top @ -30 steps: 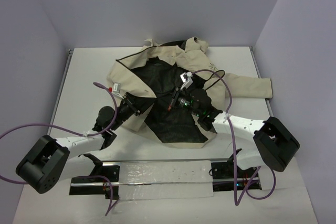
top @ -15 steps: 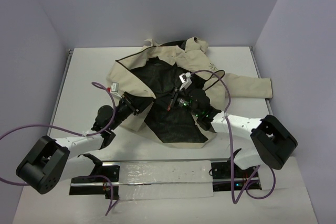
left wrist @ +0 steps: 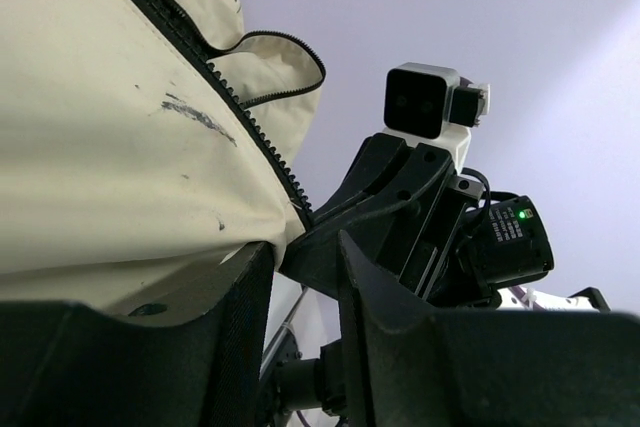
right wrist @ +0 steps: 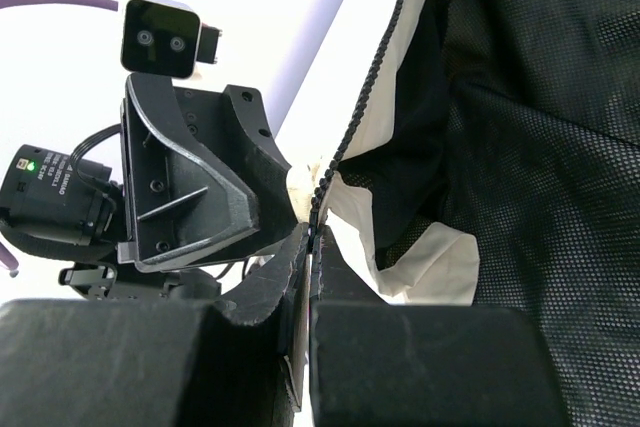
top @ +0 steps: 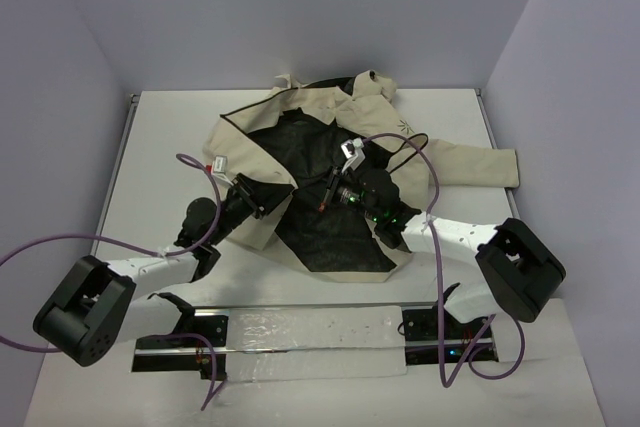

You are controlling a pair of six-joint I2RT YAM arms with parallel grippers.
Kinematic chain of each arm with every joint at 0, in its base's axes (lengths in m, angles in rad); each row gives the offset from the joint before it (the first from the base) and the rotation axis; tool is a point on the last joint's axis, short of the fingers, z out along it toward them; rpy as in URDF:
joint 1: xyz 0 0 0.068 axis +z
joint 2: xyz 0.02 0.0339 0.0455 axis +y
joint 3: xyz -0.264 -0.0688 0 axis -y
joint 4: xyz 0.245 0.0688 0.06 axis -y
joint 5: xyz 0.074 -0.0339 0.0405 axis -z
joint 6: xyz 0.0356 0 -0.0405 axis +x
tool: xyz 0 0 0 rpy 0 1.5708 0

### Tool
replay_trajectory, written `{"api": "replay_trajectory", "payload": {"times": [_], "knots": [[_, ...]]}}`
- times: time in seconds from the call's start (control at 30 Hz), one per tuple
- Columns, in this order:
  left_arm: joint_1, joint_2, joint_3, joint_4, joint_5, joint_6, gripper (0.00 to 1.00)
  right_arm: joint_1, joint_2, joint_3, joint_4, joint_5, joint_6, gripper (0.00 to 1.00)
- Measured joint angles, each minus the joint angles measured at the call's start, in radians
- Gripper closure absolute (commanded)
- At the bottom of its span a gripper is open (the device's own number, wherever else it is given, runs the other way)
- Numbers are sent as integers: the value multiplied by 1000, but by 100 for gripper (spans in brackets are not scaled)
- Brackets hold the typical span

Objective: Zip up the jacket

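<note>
The beige jacket (top: 255, 142) lies open in the middle of the table, its black lining (top: 325, 232) facing up. My right gripper (top: 326, 194) is over the lining and, in the right wrist view, it (right wrist: 311, 237) is shut on the dark zipper edge (right wrist: 365, 97). My left gripper (top: 264, 200) is at the left front panel's edge. In the left wrist view its jaws (left wrist: 300, 247) stand apart with a gap. Beige cloth (left wrist: 100, 147) drapes over the outer side of one finger, and the zipper teeth (left wrist: 232, 109) end near its tip. The two grippers face each other closely.
The jacket's right sleeve (top: 480, 167) reaches toward the right wall. Bare white table (top: 150, 157) shows to the left of the jacket. A metal rail (top: 300, 332) runs along the near edge between the arm bases. Purple cables (top: 435, 197) loop above both arms.
The left jaws have narrowed a little. Both arms have barely shifted, and the jacket lies as before.
</note>
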Motion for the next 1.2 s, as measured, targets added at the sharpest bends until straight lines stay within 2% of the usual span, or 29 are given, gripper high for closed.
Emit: {"api": "replay_trajectory", "payload": {"times": [0.07, 0.1, 0.13, 0.3, 0.37, 0.5, 0.53, 0.57, 0.63, 0.67, 0.8, 0.87, 0.9, 0.97, 1.0, 1.07, 1.2], "knots": [[1, 12, 3, 1, 4, 0, 70, -2, 0, 0, -5, 0, 0, 100], [1, 18, 4, 1, 6, -1, 74, -3, 0, 0, -8, -1, -1, 100], [3, 24, 4, 1, 7, -3, 82, -3, 0, 0, -9, -1, -3, 100], [7, 34, 7, -4, 11, -3, 99, -3, -1, 0, -13, -3, -12, 100], [8, 34, 13, -18, 11, -3, 100, -5, -2, 0, -15, -3, -17, 98], [13, 35, 17, -36, 11, -12, 100, -5, -6, 9, -51, -14, -35, 50], [19, 35, 18, -33, 10, -18, 100, -5, -12, 10, -79, -19, -46, 23], [25, 35, 20, -31, 8, -24, 100, -4, -18, 10, -109, -24, -59, 13], [41, 34, 23, -34, 7, -30, 100, -4, -43, 13, -197, -14, -101, 2], [49, 32, 23, -40, 7, -31, 100, -3, -63, 16, -251, -8, -129, 1], [69, 12, 26, -84, 10, -27, 100, -2, -177, 48, -469, 65, -236, 1], [75, -5, 36, -130, 18, -13, 100, -1, -242, 75, -576, 132, -288, 8], [77, -17, 40, -156, 22, -4, 100, -1, -283, 88, -633, 178, -311, 15], [81, -47, 48, -217, 33, 20, 100, -2, -372, 114, -753, 285, -350, 39], [83, -67, 51, -254, 39, 31, 100, -4, -402, 131, -818, 342, -362, 59], [85, -107, 55, -315, 44, 56, 100, -10, -433, 160, -930, 452, -370, 64], [85, -187, 56, -432, 44, 100, 100, -22, -409, 166, -1090, 594, -352, 57]]}}
